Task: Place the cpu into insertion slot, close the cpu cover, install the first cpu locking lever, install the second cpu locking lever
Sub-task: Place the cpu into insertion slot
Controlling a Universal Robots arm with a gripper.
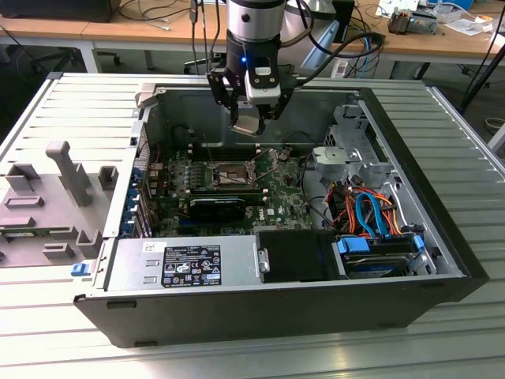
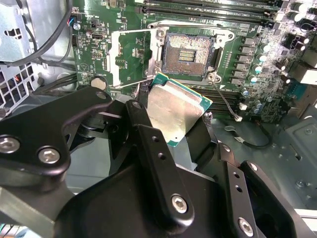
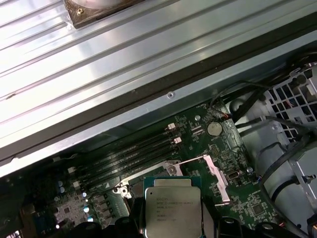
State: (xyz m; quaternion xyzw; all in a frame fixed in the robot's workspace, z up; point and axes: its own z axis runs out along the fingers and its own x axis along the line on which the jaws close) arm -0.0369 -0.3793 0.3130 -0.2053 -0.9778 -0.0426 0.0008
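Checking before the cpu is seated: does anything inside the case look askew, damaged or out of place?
Nothing stands out. The gripper holds the cpu above the board, the insertion slot lies bare, and the cpu cover is swung open beside it.

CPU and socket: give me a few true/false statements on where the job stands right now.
The jaws are shut on the cpu. True.
The cpu sits in the insertion slot. False: it is held off the board, and the slot is empty.
The cpu cover is closed over the slot. False: it stands swung open beside it.
Long memory slots run alongside the insertion slot. True.
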